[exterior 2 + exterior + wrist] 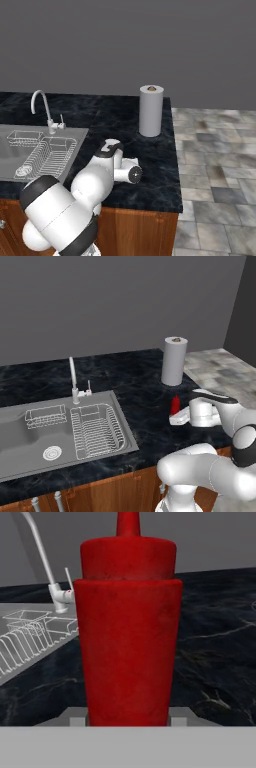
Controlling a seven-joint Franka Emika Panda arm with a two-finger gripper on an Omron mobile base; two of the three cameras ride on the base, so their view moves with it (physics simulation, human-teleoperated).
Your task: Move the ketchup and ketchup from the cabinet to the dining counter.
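The claw (176, 415) appears clenched on an upright all-red conical-topped plastic ketchup bottle (127, 632), standing on the black white-veined marble worktop (145, 401); the tall white paper towel roll (174, 361) stands beyond it.

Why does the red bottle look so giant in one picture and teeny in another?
Hand view: the camera sits right against the ketchup bottle, so it looks giant, its tip cut off. Left base view: seen from farther off, it looks tiny near the paper towel roll.
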